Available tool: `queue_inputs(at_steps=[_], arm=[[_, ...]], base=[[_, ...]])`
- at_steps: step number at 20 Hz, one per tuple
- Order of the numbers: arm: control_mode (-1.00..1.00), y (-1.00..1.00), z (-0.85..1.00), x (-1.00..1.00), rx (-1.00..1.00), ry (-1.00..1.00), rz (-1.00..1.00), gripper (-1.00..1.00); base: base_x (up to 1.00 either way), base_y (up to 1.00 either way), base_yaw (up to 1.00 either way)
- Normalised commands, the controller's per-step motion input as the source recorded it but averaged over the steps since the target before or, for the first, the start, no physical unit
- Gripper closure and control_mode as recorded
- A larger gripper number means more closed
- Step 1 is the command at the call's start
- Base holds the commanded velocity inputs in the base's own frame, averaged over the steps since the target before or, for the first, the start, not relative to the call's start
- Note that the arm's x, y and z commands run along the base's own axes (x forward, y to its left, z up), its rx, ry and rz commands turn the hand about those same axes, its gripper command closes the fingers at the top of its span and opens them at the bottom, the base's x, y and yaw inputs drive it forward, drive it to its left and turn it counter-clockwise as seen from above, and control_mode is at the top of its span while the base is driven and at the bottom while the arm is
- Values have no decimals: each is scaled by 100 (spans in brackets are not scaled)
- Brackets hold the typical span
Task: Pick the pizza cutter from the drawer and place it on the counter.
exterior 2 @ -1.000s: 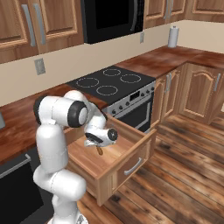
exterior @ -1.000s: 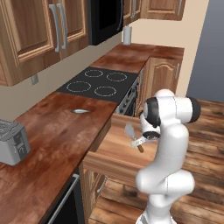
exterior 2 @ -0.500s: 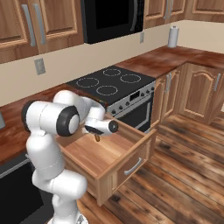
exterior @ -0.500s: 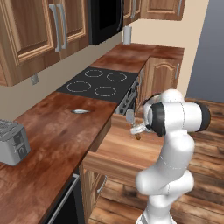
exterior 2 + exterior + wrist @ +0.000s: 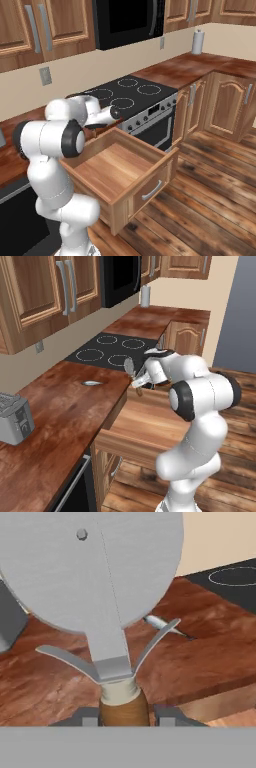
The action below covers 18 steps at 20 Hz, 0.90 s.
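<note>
Hand view shows the jaws closed on the brown handle of the pizza cutter (image 5: pixel 95 577), its disc pointing straight ahead along the handle, held above the open drawer (image 5: pixel 120 167) with the reddish-brown worktop (image 5: pixel 65 406) just beyond.

Illumination is even and moderately bright in all views, with no single visible source. The polished tabletop (image 5: pixel 65 406) carries soft pale sheen patches, without hard glare. Shadows are faint: the drawer (image 5: pixel 120 172) interior darkens slightly along its walls. Rendering is soft and low in detail. In the hand view the pizza cutter (image 5: pixel 95 567) disc appears flat grey and nearly unshaded.
</note>
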Motion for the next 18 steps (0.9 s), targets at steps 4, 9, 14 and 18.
queue_inputs(at_steps=[4,9,14,18], arm=[[-100,100,77,3,-20,0,35,100],[-100,96,-21,-10,-40,0,27,100],[-100,75,-100,-4,-27,-5,4,100],[-100,62,-100,0,-19,-10,1,100]], base=[[0,0,0],[0,0,0],[0,0,0],[0,0,0]])
